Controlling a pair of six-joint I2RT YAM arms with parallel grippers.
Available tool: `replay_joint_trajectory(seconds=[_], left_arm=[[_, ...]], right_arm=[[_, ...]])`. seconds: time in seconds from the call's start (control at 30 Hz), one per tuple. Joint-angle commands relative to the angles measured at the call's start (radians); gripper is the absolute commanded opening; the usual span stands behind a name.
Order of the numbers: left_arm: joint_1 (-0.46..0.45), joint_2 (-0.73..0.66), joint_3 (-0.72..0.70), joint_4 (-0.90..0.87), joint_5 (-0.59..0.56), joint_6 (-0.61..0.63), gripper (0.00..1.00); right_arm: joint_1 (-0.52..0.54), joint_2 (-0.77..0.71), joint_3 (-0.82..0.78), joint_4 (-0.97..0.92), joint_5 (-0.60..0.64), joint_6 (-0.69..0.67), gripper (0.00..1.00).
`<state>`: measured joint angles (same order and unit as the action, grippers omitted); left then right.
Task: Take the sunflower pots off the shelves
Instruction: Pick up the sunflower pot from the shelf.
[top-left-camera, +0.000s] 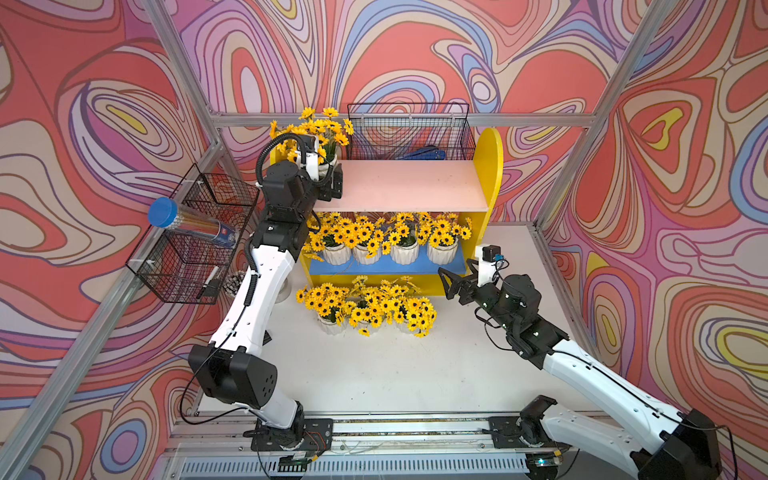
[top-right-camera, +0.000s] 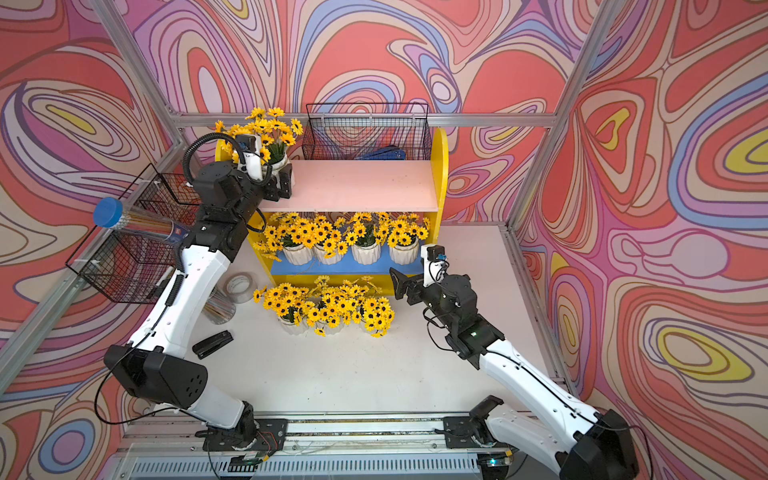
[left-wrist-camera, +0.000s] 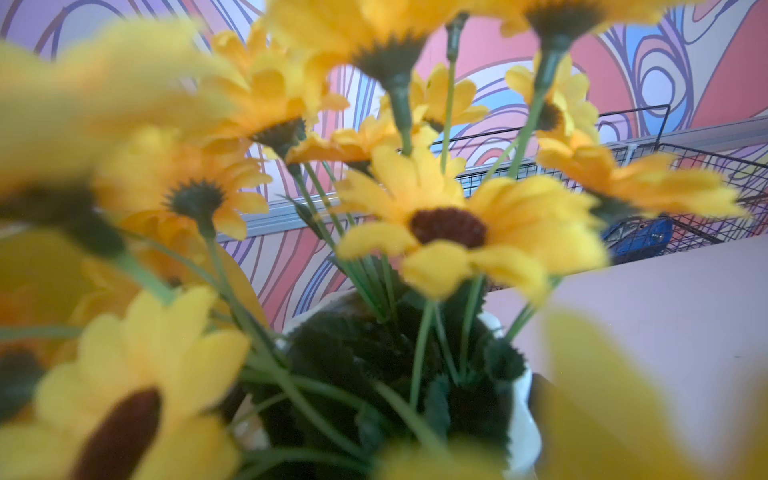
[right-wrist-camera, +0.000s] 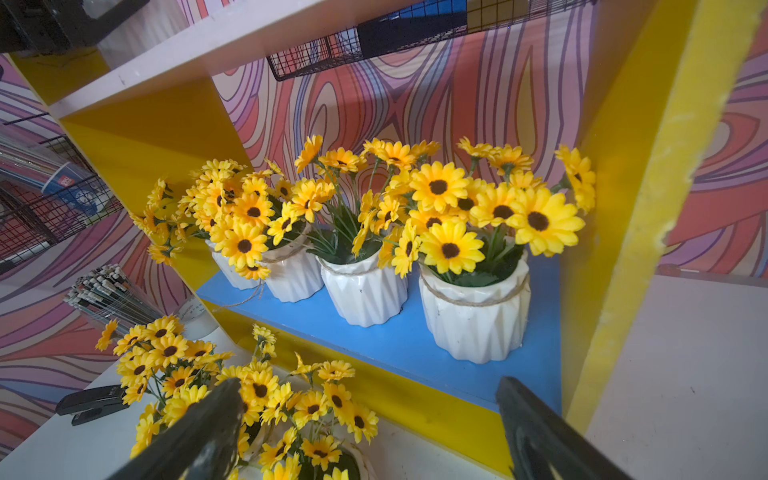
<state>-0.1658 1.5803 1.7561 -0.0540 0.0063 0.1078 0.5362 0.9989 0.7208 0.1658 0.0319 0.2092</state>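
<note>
We are counting eight ribbed white ceramic sunflower pots (right-wrist-camera: 476, 320): one on yellow shelves' (top-left-camera: 492, 166) pink board (top-left-camera: 407, 183), four on blue board (right-wrist-camera: 415, 336), three on table (top-left-camera: 374, 374). Left gripper (top-left-camera: 332, 180) is gaping at the top pot; right gripper (right-wrist-camera: 368, 384) is gaping, empty.

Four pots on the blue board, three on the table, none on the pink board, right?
No: one pot stands on the pink board, at its left end; both top views show it. Blue board and table counts are right.
</note>
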Motion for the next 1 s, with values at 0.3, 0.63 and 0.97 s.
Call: replay_joint_trajectory(seconds=[0.3,0.63,0.97], left_arm=[[0.029,-0.002,-0.006,0.047,-0.05,0.014,0.7],[0.029,-0.02,-0.036,0.053,-0.04,0.019,0.4],[0.03,-0.053,-0.071,0.051,-0.022,-0.003,0.0]], right_arm=[[-0.005,-0.005,0.018,0.011,-0.006,-0.016,0.97],[-0.005,-0.017,0.019,0.007,0.001,-0.019,0.97],[-0.005,-0.017,0.018,0.009,-0.001,-0.016,0.97]])
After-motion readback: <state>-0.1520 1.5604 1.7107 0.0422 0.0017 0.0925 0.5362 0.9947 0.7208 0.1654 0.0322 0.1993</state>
